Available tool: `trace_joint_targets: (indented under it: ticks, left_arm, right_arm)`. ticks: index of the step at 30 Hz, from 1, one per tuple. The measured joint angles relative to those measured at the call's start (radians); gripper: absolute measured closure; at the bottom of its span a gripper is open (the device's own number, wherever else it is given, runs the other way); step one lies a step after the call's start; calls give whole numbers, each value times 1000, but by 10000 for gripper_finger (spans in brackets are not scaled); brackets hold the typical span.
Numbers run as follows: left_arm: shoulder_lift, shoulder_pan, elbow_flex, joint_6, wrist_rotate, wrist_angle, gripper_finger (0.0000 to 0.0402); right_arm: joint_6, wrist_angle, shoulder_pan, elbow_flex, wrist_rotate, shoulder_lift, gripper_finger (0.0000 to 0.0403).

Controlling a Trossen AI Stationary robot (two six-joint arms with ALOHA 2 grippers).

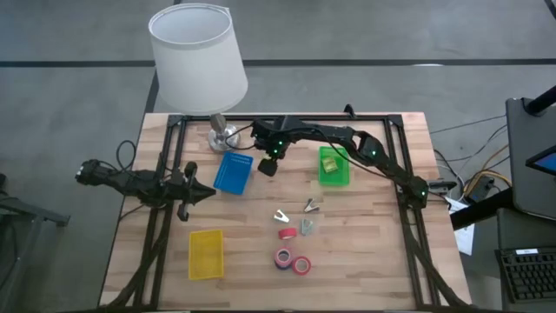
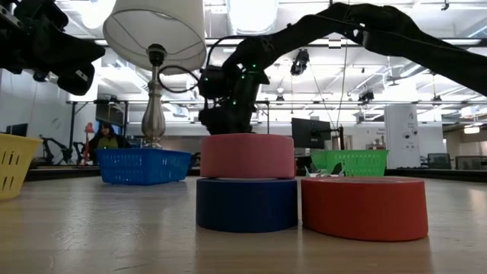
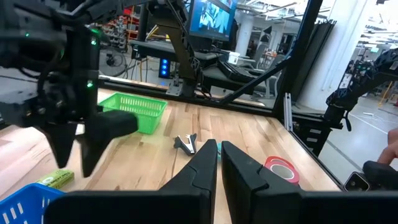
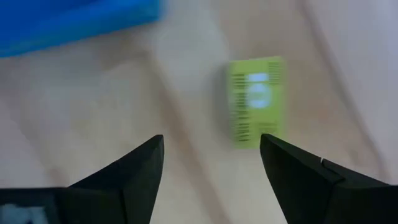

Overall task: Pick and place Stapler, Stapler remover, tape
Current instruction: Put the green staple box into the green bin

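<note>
Right jaws [image 4: 211,165] spread wide, empty, green staple box [image 4: 257,101] on the wood below them, blue tray [image 4: 74,22] beside.

Three coloured trays lie on the table: a blue tray [image 1: 233,172] just beside the right gripper [image 1: 268,165], a green tray [image 1: 334,166] a little farther off, and a yellow tray [image 1: 206,254] well away from it. There are four tape rolls [image 1: 292,258], two staple removers [image 1: 294,211], and one small green box [image 4: 257,101] beneath its parted fingers. One lamp [image 1: 197,61] stands near it.

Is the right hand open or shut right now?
Open: the right hand shows a wide gap between its dark fingers, above a small green box on the table.
</note>
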Motion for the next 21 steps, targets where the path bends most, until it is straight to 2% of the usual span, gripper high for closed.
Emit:
trace_joint_targets:
  ticks: [5, 9, 21]
  left_arm:
    - [0, 0, 0, 0, 0, 0, 376]
    - [0, 0, 0, 0, 0, 0, 376]
    - [0, 0, 0, 0, 0, 0, 376]
  right_arm:
    - [29, 13, 0, 0, 55, 9, 142]
    - [169, 31, 0, 0, 52, 12, 140]
    - [42, 11, 9, -18, 118, 11, 158]
